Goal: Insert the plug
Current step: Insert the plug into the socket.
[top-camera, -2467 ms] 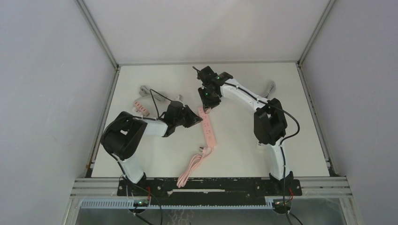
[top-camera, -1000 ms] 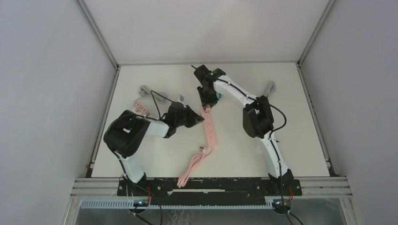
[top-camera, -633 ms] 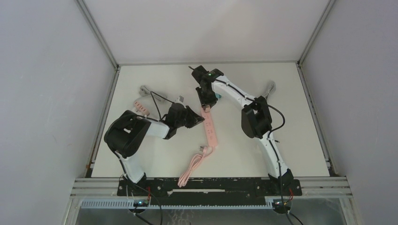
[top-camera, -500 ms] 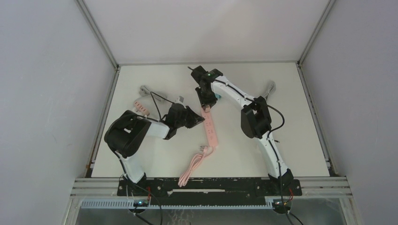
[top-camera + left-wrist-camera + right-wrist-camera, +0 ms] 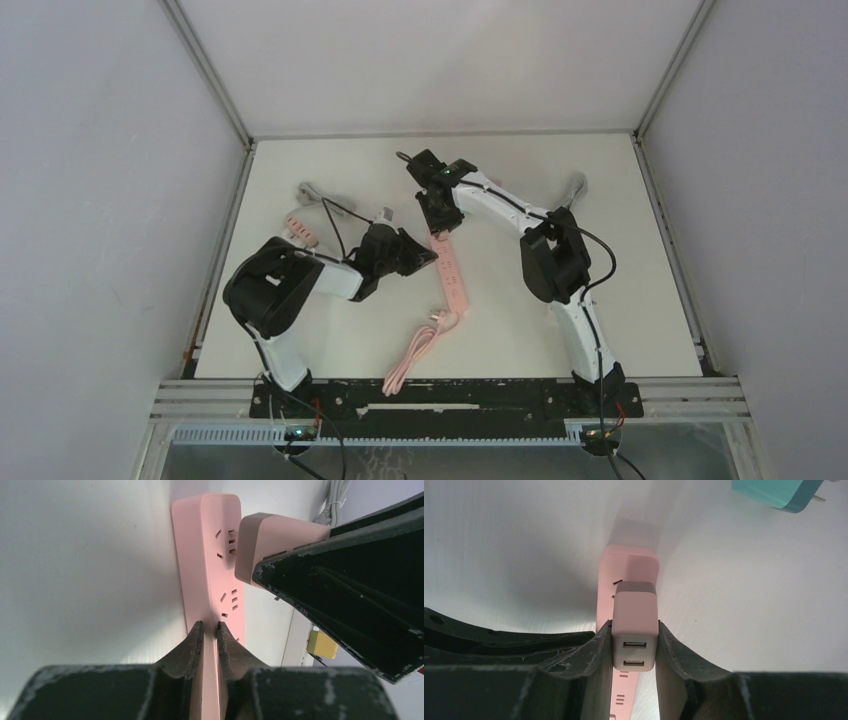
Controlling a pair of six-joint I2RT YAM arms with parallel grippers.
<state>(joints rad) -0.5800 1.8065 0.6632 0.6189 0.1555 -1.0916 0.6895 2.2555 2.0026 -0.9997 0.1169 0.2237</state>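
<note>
Desk: Where is the strip lying?

Operator: I'm seeing the pink power strip [image 5: 452, 275] lying on the white worktop [image 5: 520, 180], centre of the overhead frame.

Desk: And the jaws?

Operator: My left gripper [image 5: 208, 626] is resting its closed jaws on the strip's face, lower centre of its wrist frame. My right gripper [image 5: 634, 627] is gripping the pink plug [image 5: 280, 540] at the socket nearest the strip's upper end; I'm not able to tell whether it's seated.

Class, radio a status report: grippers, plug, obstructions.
Left gripper shut, tips at pink power strip. Right gripper shut on pink USB charger, at end socket, not seated. Teal adapter lies apart.
</note>
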